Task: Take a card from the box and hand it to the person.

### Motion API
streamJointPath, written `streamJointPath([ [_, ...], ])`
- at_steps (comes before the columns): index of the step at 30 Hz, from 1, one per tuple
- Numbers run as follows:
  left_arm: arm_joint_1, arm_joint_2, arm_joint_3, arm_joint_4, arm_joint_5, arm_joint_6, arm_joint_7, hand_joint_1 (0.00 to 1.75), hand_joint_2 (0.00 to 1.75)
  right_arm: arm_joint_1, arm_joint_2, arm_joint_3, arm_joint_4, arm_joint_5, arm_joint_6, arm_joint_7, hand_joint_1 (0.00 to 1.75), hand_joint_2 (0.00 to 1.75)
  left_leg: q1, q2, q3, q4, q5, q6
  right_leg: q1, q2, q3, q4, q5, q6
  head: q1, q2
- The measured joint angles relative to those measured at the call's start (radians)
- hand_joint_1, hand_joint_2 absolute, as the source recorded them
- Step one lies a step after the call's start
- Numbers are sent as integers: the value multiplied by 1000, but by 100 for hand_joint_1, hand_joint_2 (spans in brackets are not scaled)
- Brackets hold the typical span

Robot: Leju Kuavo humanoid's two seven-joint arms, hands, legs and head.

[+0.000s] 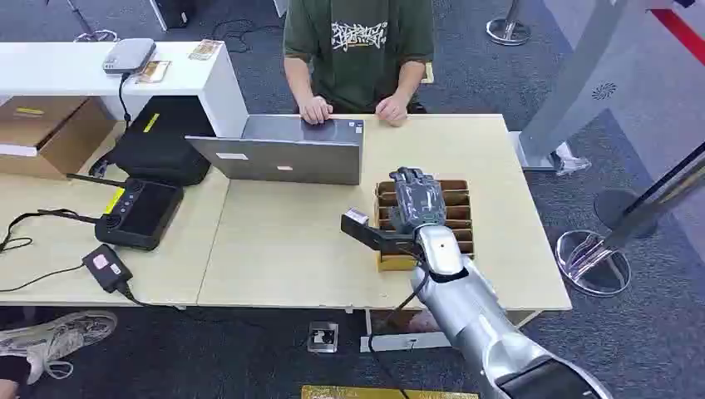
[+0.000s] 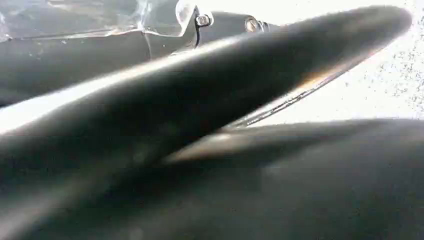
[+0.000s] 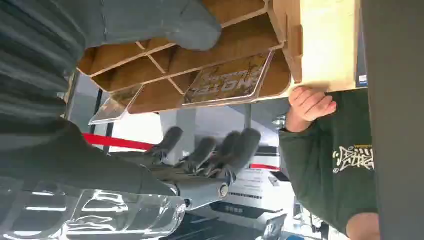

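Cards (image 3: pixel 227 82) are seen standing in the compartments of the cardboard box (image 1: pixel 460 224), which rests on the wooden table (image 1: pixel 283 249) near its right end. The right hand (image 1: pixel 416 202) is held over the box with fingers (image 3: pixel 240 145) spread and nothing gripped; the thumb (image 3: pixel 165 22) lies against the box dividers. A person in a green shirt (image 1: pixel 357 41) is seated behind a laptop (image 1: pixel 287 150). Grey carpet (image 1: pixel 499 75) is laid around.
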Motion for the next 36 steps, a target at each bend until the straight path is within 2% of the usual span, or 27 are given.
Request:
streamJointPath([
  [1, 0, 0, 0, 0, 0, 0, 0, 0, 0, 0, 0, 0, 1, -1, -1, -5, 73, 175, 0, 0, 0, 0, 0, 0, 0, 0, 0, 0, 0, 0, 0, 0],
  [5, 0, 0, 0, 0, 0, 0, 0, 0, 0, -1, 0, 0, 9, -1, -3, -8, 80, 175, 0, 0, 0, 0, 0, 0, 0, 0, 0, 0, 0, 0, 0, 0],
  [7, 0, 0, 0, 0, 0, 0, 0, 0, 0, -1, 0, 0, 11, -1, -3, -9, 96, 175, 0, 0, 0, 0, 0, 0, 0, 0, 0, 0, 0, 0, 0, 0],
  [8, 0, 0, 0, 0, 0, 0, 0, 0, 0, -2, 0, 0, 12, -1, -3, -9, 96, 175, 0, 0, 0, 0, 0, 0, 0, 0, 0, 0, 0, 0, 0, 0],
  [9, 0, 0, 0, 0, 0, 0, 0, 0, 0, -2, 1, 0, 14, -1, -3, -9, 124, 175, 0, 0, 0, 0, 0, 0, 0, 0, 0, 0, 0, 0, 0, 0],
  [12, 0, 0, 0, 0, 0, 0, 0, 0, 0, -3, 2, 0, 17, -1, -6, -13, 131, 175, 0, 0, 0, 0, 0, 0, 0, 0, 0, 0, 0, 0, 0, 0],
  [14, 0, 0, 0, 0, 0, 0, 0, 0, 0, -6, 2, 0, 17, -1, -18, -15, 155, 175, 0, 0, 0, 0, 0, 0, 0, 0, 0, 0, 0, 0, 0, 0],
  [18, -1, 0, 0, 0, -5, 0, 0, 0, 0, -7, 7, 0, 19, 0, -40, -20, 161, 175, 0, 0, 0, 0, 0, 0, 0, 0, 0, 0, 0, 0, 0, 0],
  [29, -1, 0, 0, 0, -9, 0, 0, 0, 0, -8, 11, 0, 11, 2, -127, -63, 147, 175, 0, 0, 0, 0, 0, 0, 0, 0, 0, 0, 0, 0, 0, 0],
  [36, 0, 0, 0, 0, -7, 0, -5, 0, 0, -10, 5, 0, -104, 20, -135, -78, 150, 175, 0, 0, 0, 0, 0, 0, 0, 0, 0, 0, 0, 0, 0, 0],
])
